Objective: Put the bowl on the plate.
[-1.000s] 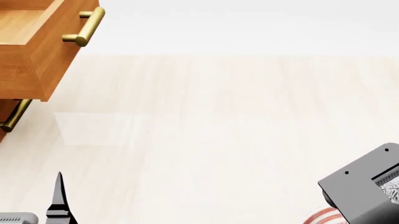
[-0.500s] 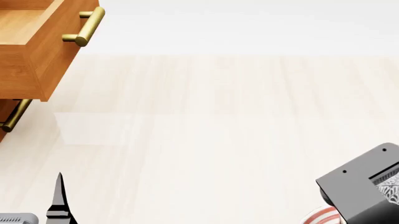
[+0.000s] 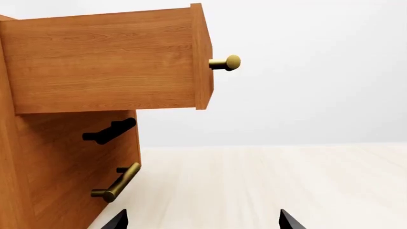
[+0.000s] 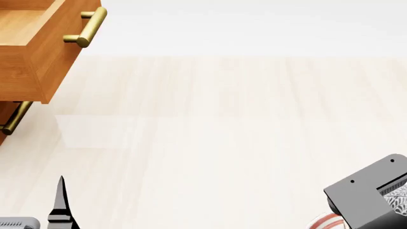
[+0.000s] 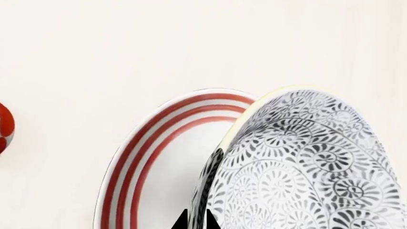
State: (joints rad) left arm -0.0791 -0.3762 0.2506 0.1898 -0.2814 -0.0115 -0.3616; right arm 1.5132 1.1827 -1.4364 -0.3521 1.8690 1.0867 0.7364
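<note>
In the right wrist view the grey-blue floral bowl [image 5: 305, 171] with its yellowish rim hangs tilted over the white plate [image 5: 137, 162] with red rings. My right gripper [image 5: 196, 220] is shut on the bowl's wall, one black fingertip on each side. In the head view only the grey right wrist housing [image 4: 365, 195], a sliver of the bowl [image 4: 399, 199] and a bit of the plate's red rim [image 4: 325, 221] show at the lower right corner. My left gripper [image 3: 202, 220] is open over bare tabletop, holding nothing; one left fingertip [image 4: 60, 200] shows at the head view's lower left.
A wooden cabinet [image 4: 32, 52] with an open top drawer and brass handles [image 4: 86, 28] stands at the far left; the left wrist view has it close, with its drawer [image 3: 108, 57]. A round red object's edge [image 5: 4, 128] lies near the plate. Pale wood tabletop [image 4: 222, 129] spreads between the arms.
The right wrist housing with the bowl has sunk slightly toward the plate in the head view. The left arm has not moved.
</note>
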